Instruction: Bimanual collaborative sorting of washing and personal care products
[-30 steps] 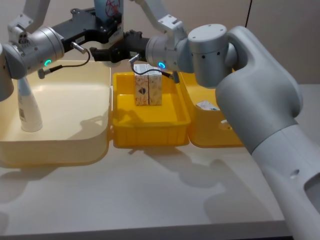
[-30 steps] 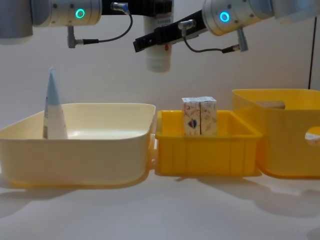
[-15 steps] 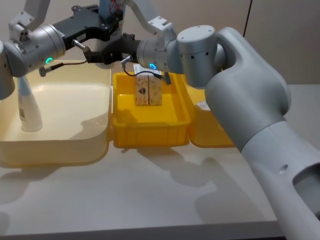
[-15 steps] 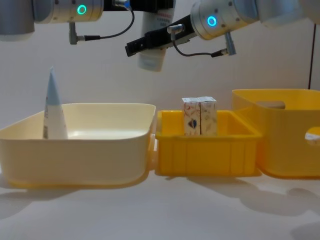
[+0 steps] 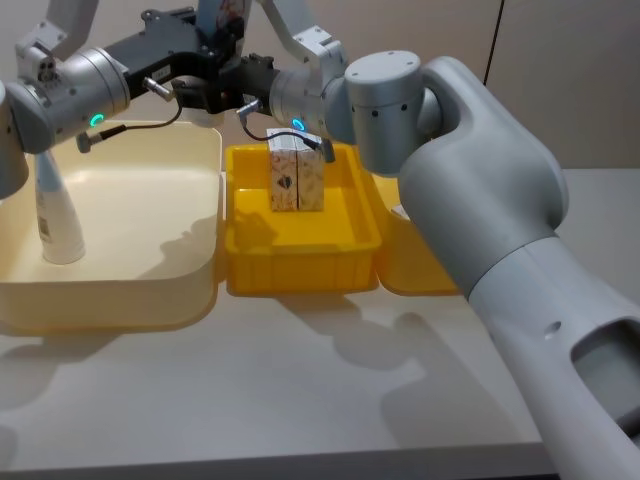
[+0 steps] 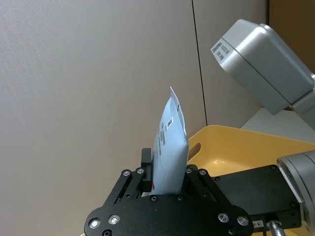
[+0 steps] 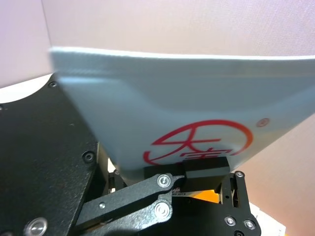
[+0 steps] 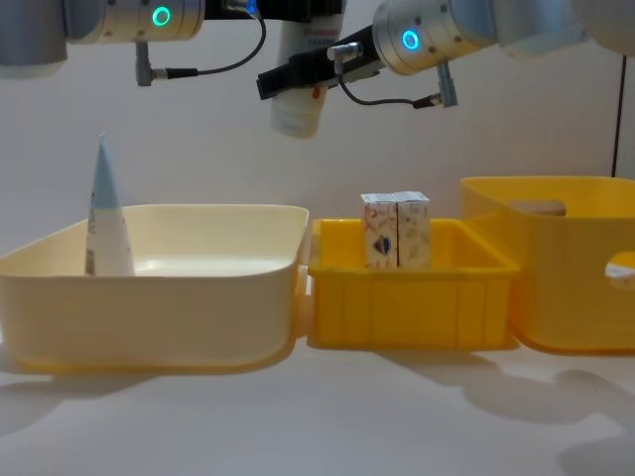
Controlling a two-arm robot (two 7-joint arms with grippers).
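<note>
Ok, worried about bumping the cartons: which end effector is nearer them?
Right. The right end effector hangs above the cartons, a little to their left; the left end effector, gripping the tube, is higher.

My left hand [image 8: 298, 12] holds 1 tube [image 8: 300, 94] above the cream tub [image 8: 159, 288]; 2 cartons [image 8: 396, 230] stand upright in the yellow tray [image 8: 407, 307].

- We see 3 tubs in a row on the desk [image 5: 300, 400]: left tub [image 5: 140, 290], middle tub [image 5: 300, 265], right tub [image 8: 556, 297].
- A tube [image 5: 55, 215] stands upright in the left tub's left side; 2 cartons [image 5: 296, 180] stand touching in the middle tub.
- A 2nd tube [image 8: 298, 99] hangs above the left/middle tub gap.
</note>
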